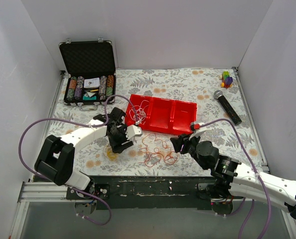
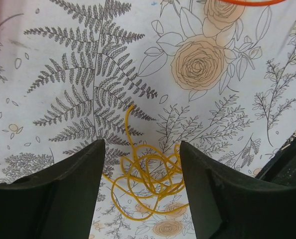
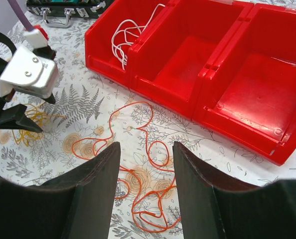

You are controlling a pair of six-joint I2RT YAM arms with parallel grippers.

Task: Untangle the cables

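Found left gripper [image 2: 141, 149] parted, empty, straddling yellow cable [image 2: 148, 175]; right gripper [image 3: 146, 147] likewise parted above orange cable [image 3: 158, 143]. Risked pinching several loops on closing, tightening tangles.

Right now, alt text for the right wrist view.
An orange cable sprawls in loops on the floral table before the open right gripper. A red three-bin tray holds a white cable in its left bin; the left gripper hangs over a yellow cable.
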